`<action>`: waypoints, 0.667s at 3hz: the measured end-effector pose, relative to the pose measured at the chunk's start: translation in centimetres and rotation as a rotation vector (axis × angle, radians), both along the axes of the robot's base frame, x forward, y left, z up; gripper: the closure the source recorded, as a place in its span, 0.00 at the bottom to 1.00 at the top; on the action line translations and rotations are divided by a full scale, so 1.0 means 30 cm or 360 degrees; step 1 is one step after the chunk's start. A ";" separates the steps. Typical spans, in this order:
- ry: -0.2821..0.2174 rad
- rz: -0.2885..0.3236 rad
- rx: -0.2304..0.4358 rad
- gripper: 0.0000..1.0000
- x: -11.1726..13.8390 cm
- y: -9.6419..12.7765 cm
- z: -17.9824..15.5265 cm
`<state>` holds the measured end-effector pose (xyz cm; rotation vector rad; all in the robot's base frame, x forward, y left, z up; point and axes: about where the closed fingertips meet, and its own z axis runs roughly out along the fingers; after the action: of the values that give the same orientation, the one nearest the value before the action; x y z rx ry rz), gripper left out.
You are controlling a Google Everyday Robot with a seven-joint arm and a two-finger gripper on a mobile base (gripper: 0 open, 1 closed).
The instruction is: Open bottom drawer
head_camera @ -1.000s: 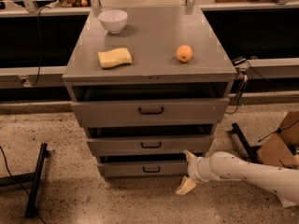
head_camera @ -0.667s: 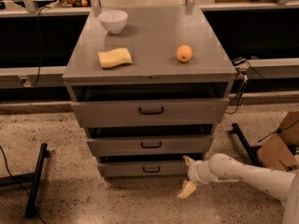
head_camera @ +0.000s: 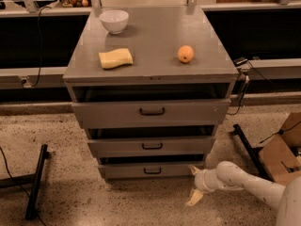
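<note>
Low at the bottom drawer's right end, my gripper hangs, jaws spread wide, gripping nothing, clear of the handle

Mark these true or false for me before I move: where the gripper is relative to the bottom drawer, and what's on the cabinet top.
1. The gripper is clamped on the handle of the bottom drawer. False: it sits low, off the right end of the drawer front, clear of the handle.
2. The gripper's fingers are spread with nothing between them. True.
3. The orange lies inside the bowl. False: it rests on the cabinet top, well apart from the bowl, which stands at the back left.
4. The sponge lies to the left of the orange in the camera view. True.
</note>
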<state>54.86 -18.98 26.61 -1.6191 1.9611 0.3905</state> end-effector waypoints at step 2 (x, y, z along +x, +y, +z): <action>-0.0017 0.0016 0.0005 0.00 0.136 -0.005 -0.163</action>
<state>58.95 -19.13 21.73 -1.6267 1.9442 0.3877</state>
